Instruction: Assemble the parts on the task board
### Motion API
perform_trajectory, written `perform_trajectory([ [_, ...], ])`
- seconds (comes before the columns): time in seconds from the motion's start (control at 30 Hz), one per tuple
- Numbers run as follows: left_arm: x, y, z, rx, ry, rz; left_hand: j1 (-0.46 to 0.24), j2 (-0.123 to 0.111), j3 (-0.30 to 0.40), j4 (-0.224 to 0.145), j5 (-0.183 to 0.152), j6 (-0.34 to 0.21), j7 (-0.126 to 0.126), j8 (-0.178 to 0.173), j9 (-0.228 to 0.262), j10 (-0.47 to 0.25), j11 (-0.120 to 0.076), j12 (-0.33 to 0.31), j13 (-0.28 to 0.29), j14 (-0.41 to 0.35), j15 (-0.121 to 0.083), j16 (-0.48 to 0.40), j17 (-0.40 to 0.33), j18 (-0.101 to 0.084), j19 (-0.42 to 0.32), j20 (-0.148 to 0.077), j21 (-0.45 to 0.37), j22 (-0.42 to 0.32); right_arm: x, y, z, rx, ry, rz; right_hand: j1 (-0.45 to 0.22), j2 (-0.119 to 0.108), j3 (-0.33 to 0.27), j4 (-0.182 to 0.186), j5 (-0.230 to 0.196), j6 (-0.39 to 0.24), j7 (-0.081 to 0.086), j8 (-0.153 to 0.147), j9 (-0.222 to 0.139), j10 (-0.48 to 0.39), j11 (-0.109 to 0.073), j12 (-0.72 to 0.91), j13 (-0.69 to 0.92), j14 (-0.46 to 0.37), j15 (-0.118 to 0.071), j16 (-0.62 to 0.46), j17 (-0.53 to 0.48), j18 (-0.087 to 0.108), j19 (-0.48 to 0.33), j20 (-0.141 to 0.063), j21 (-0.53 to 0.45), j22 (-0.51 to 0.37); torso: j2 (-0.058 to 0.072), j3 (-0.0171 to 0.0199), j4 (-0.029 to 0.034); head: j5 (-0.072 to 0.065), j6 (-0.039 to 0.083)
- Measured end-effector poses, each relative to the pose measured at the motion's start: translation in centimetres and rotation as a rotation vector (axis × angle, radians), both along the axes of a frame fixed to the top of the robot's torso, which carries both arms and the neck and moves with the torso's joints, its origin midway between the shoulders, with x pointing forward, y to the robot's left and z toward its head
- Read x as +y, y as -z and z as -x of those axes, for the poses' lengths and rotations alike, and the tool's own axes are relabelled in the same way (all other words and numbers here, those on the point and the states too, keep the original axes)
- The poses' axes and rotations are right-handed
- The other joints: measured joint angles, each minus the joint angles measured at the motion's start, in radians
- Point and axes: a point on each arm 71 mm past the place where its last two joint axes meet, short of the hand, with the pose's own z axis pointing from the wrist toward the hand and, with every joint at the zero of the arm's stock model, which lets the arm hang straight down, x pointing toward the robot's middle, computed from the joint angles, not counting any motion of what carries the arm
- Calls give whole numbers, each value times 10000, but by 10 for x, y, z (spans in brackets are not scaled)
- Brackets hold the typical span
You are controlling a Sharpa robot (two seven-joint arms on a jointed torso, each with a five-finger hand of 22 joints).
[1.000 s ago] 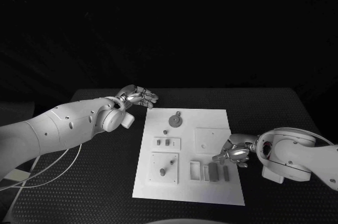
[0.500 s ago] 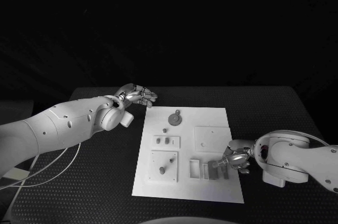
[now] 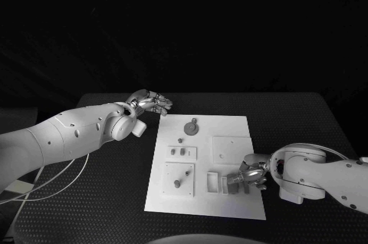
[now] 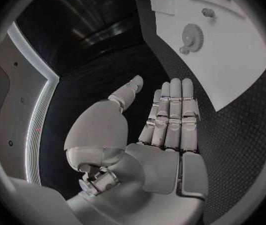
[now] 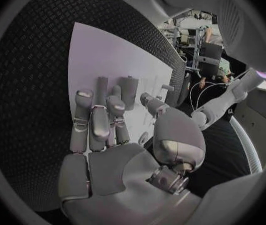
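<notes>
**Right hand settled over the bars at the board's near corner**

Since a second earlier, the right arm had drawn in and down along the board's right edge, carrying its hand from beside the square plate to the row of upright bars nearer the robot; the left arm had barely shifted.

Largest first: the black table (image 3: 299, 116) carried the white task board (image 3: 230, 124) in its middle. The left hand (image 3: 151, 102) hung off the board's far left corner, above bare table, its fingers straight and side by side with nothing in them, as the left wrist view showed. The right hand (image 3: 249, 176) lay over the board's near right corner with its fingers bent over the grey bars (image 5: 128, 91), not pinching one. Whether it was touching them I could not tell; the fingers hid the place where they would meet.

Other pieces sat further up the board: a square plate (image 3: 231, 149), a round geared disc (image 3: 190, 129) near the far edge, and small pegs (image 3: 181, 153) in the left-hand blocks.

What mattered for the next move: the bars lay directly beneath the right fingertips, their long axes running along the board's length, towards and away from the robot. The right hand was by far the nearer; the left was well apart, at the opposite corner.
</notes>
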Motion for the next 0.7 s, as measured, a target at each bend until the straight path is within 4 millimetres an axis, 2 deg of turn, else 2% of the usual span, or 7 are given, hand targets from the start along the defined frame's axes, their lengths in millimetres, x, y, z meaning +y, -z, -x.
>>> perform_trajectory([
  [0.3,-1,0,0,5,23,9,0,0,0,0,0,0,0,0,-9,0,0,0,1,0,0,0,10,0,0,0,0,-1,6,8,0,-37,-107,114,0,1,2,-2,0,-39,34,-27,0,17,15,0,-13,30,-27,0,-1,-6,39,-35,0,-1,-1,0,-10,31,-44],
  [0.53,-1,0,0,7,32,12,0,0,0,0,0,0,0,0,-8,0,0,0,1,0,0,-38,19,-1,0,0,0,-1,10,8,-2,-103,-180,124,5,4,36,-222,0,-39,32,-88,32,54,15,38,-55,70,-37,0,-15,-6,35,-41,38,-2,-3,-7,-10,46,-85],
  [0.63,-1,0,0,8,33,13,0,0,0,0,0,0,0,0,-8,0,0,0,1,0,0,-39,19,0,0,0,0,-1,11,9,-2,-116,-193,133,44,224,-9,-485,0,-38,31,-88,33,68,9,85,-92,75,-40,0,-15,-6,1,-75,65,-2,-4,-8,-8,49,-95],
  [0.7,-1,0,0,9,31,12,0,0,0,0,0,0,0,0,-8,0,0,0,1,0,0,-39,18,0,0,0,0,-1,11,9,-2,-127,-206,137,95,475,-58,-819,0,-37,30,-132,62,54,47,98,-123,84,-49,0,-5,-8,-1,-76,79,-2,-4,-13,-8,55,-106],
])
